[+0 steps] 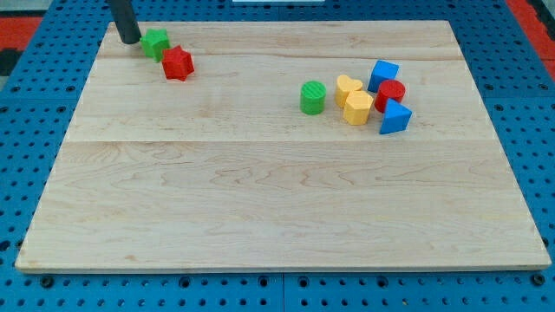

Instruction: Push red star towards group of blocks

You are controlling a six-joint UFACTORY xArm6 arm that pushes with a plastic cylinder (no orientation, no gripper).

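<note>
The red star (177, 63) lies right of and below my tip (129, 40), the green block (156, 42) between them. The tip, a plain rod with nothing to open, holds nothing and sits just beside green.

Wooden board (260, 199) bearing coloured blocks (357, 97)
</note>
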